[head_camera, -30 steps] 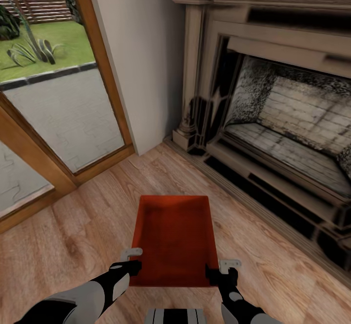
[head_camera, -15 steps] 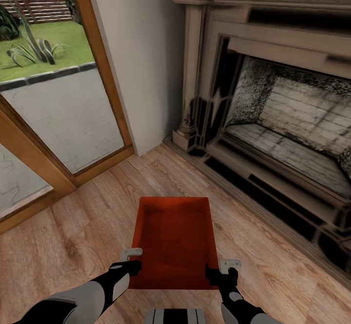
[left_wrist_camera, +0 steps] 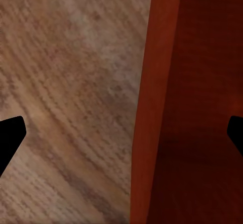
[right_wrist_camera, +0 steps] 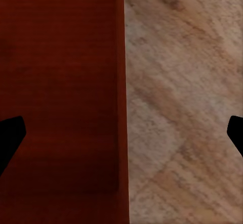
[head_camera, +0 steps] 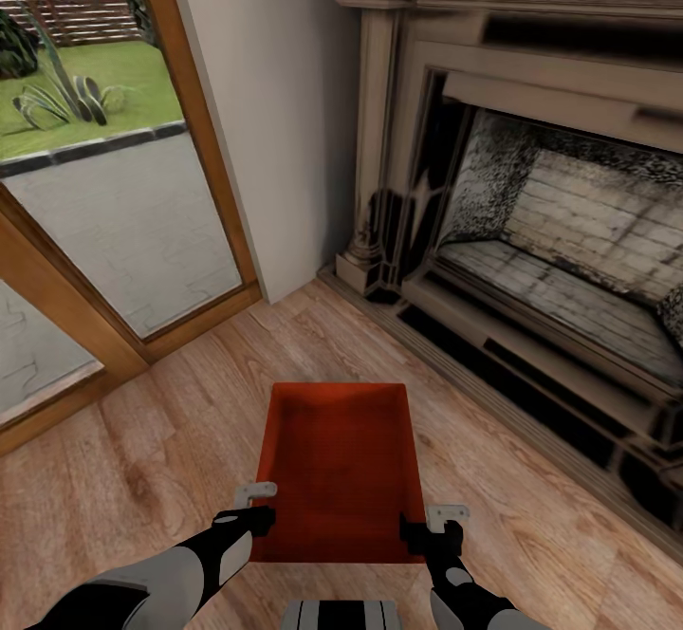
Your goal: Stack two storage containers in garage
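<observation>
Container [head_camera: 339,469] on plank floor [head_camera: 142,478] | fireplace [head_camera: 560,260] right, glass door [head_camera: 114,203] left | both fingers spread, straddling side walls

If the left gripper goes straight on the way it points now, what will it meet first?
Probably the side wall of the storage container: the left gripper straddles it, open, one finger inside and one over the wood floor. Depth is unclear.

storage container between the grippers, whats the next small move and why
Probably close both grippers. The left gripper and right gripper each straddle a side wall of the storage container, fingers wide apart with the wall between them, so neither grips it yet. It looks to sit on the wood-plank floor.
</observation>
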### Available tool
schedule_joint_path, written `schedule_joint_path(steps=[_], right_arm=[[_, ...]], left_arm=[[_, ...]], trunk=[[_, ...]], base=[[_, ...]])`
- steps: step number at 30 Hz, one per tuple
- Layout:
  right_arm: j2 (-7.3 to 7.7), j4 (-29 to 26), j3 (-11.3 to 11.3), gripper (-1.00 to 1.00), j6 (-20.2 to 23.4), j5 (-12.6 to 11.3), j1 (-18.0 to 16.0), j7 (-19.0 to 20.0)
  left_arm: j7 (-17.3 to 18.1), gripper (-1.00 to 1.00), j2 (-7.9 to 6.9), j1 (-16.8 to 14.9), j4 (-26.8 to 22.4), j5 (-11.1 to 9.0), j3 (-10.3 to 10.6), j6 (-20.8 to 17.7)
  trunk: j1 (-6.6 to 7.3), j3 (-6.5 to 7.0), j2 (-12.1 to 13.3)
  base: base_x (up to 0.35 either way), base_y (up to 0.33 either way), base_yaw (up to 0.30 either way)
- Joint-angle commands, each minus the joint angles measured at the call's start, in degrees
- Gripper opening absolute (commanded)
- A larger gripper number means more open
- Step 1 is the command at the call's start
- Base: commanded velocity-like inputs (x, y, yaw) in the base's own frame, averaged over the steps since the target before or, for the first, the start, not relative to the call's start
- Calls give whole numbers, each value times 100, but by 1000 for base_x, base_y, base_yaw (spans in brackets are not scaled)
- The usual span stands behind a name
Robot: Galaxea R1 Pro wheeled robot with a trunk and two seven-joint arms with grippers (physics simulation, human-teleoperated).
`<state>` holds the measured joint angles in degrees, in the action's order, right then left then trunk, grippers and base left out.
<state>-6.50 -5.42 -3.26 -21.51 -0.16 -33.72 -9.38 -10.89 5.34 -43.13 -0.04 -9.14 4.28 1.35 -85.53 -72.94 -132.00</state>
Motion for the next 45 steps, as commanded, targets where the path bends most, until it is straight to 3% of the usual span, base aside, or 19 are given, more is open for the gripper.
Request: schedule_joint_path(steps=[1, 9, 10, 11, 28, 45], right_arm=[[-1, 5, -35, 100, -13, -2, -3, -37], [-12, 46, -43, 100, -237, -5, -3, -37], [-11, 77, -43, 100, -282, -8, -3, -37], [-14, 102, -43, -100, -314, 1, -3, -40], [-9, 146, -43, -100, -380, 51, -3, -37], [-1, 146, -43, -100, -376, 40, -3, -37]], left_arm=[[-17, 100, 2, -3, 4, -59, 46, 14], [-18, 100, 9, -3, 5, -63, 46, 14], [-18, -100, 11, -3, 6, -63, 46, 14], [-18, -100, 14, -3, 9, -59, 46, 14], [-18, -100, 10, -3, 4, -61, 46, 6], [-18, -100, 10, -3, 5, -62, 46, -3]], trunk=[[1, -3, -1], [1, -3, -1], [1, -3, -1], [1, -3, -1], [1, -3, -1], [374, 302, 680]], base=[[0, 0, 0], [0, 0, 0], [0, 0, 0], [0, 0, 0], [0, 0, 0], [0, 0, 0]])
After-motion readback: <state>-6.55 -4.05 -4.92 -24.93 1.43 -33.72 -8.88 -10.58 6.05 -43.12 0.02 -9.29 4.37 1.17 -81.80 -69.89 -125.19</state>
